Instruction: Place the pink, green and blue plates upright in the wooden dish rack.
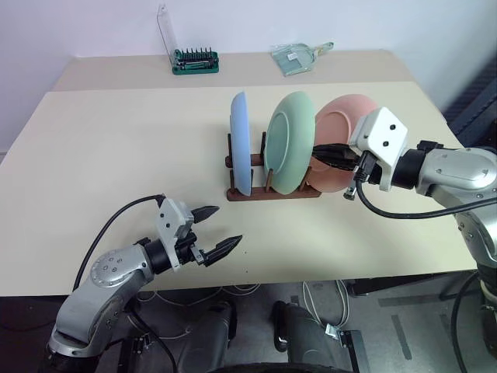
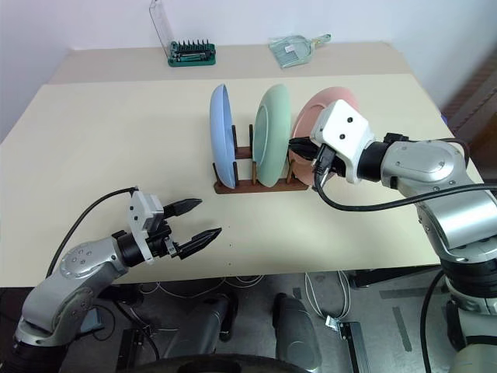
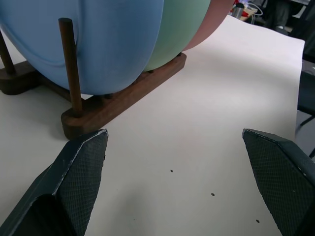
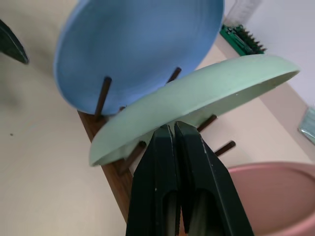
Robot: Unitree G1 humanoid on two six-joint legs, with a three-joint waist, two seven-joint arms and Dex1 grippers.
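Three plates stand on edge in the wooden dish rack point(image 1: 272, 186) at mid-table.

Head views: the blue plate point(image 1: 241, 141), green plate point(image 1: 288, 141) and pink plate point(image 1: 342, 132) stand in a row. The right gripper point(image 1: 320, 153) reaches between green and pink. The left gripper point(image 1: 219, 231) hovers near the table's front edge. Left wrist view: its fingers point(image 3: 81, 167) are spread wide, holding nothing, the rack just beyond. Right wrist view: fingers point(image 4: 160, 177) pressed together, empty, tips at the green plate's rim.
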